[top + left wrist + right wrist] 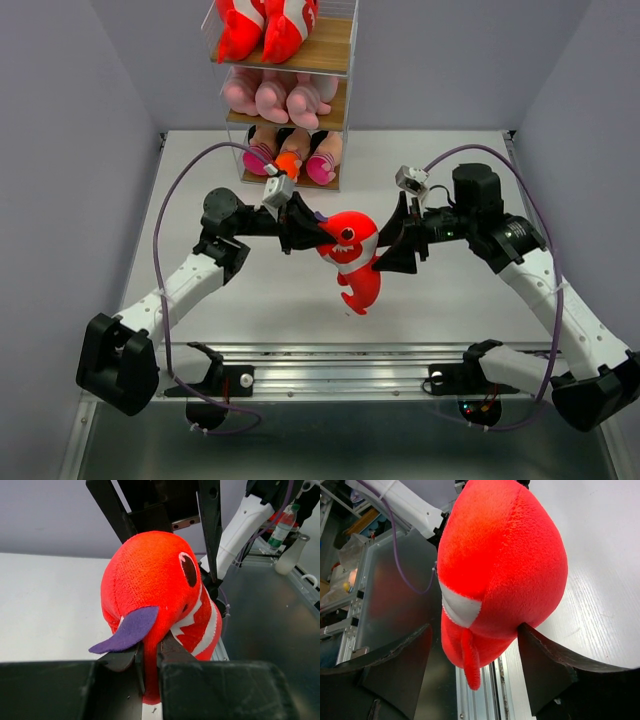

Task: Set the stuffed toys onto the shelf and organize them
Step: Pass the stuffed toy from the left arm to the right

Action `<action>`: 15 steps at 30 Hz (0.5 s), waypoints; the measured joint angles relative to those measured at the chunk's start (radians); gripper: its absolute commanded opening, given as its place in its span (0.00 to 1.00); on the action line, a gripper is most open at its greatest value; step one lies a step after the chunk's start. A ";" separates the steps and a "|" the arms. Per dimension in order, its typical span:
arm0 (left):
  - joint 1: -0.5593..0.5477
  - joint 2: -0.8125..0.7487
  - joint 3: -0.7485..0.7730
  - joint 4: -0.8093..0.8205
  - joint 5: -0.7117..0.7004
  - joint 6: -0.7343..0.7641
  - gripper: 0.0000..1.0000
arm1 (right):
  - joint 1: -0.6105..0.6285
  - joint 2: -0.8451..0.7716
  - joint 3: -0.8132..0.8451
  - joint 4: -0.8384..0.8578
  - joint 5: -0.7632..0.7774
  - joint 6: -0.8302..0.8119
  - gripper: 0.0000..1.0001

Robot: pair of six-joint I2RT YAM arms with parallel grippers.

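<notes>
A red white-bellied shark [352,255] hangs above the table between both arms. My left gripper [318,235] is shut on a red fold of it beside its purple fin [127,630]; the left wrist view shows the shark [150,580] right above the left gripper [148,655]. My right gripper [385,245] stands open around the shark's body [505,565]. In the right wrist view the right gripper [474,630] has one finger [540,655] touching the plush and the other apart. The shelf [335,45] at the back holds red sharks [265,25] on top, pink animals [275,97] below, and dolls [290,155] lowest.
A metal rail [350,360] runs along the table's near edge between the arm bases. Grey walls close in the table on both sides. Purple cables [165,220] loop off each arm. A bottle [282,527] stands off the table beyond the right arm.
</notes>
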 measured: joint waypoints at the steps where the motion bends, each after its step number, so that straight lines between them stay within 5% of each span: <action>1: 0.002 0.005 0.000 0.027 0.003 -0.022 0.00 | 0.000 -0.001 0.000 0.002 -0.002 0.000 0.72; 10: 0.006 0.083 -0.002 0.347 0.007 -0.284 0.00 | -0.001 0.013 0.000 0.018 -0.010 0.006 0.59; 12: 0.007 0.097 -0.003 0.375 0.005 -0.326 0.00 | -0.001 0.026 0.001 0.018 -0.011 0.011 0.45; 13: 0.010 0.104 -0.005 0.388 0.003 -0.351 0.00 | -0.001 0.033 0.002 0.018 -0.011 0.010 0.29; 14: 0.010 0.108 -0.007 0.395 0.001 -0.357 0.00 | -0.001 0.040 0.005 0.018 -0.011 0.015 0.29; 15: 0.011 0.111 -0.008 0.399 0.000 -0.367 0.00 | -0.001 0.046 0.008 0.018 -0.011 0.011 0.14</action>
